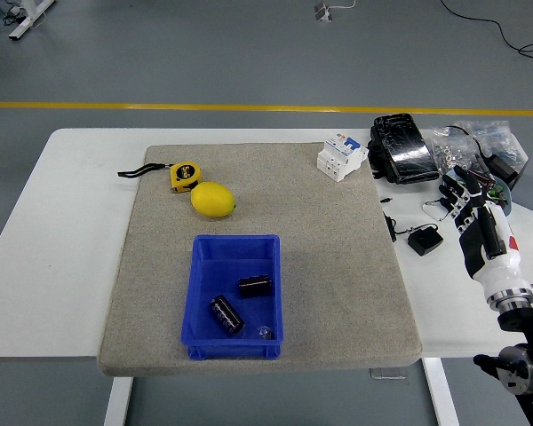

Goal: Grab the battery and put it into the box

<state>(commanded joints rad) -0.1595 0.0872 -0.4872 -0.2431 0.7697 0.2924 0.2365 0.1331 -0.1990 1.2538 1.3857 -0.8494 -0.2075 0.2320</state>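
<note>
A blue box (202,293) sits on the grey mat near the table's front edge. Two black cylindrical batteries lie inside it, one (254,285) towards the back right and one (224,315) near the front. A small clear round thing (265,333) lies in the box's front right corner. My right hand (466,197) is at the table's right side, off the mat, fingers spread and empty, far from the box. The left arm is out of view.
A lemon (213,199) and a yellow tape measure (184,176) lie behind the box. A white circuit breaker (341,157), a black pack (401,147), bags of small parts (476,142) and a small black adapter (423,240) crowd the right side.
</note>
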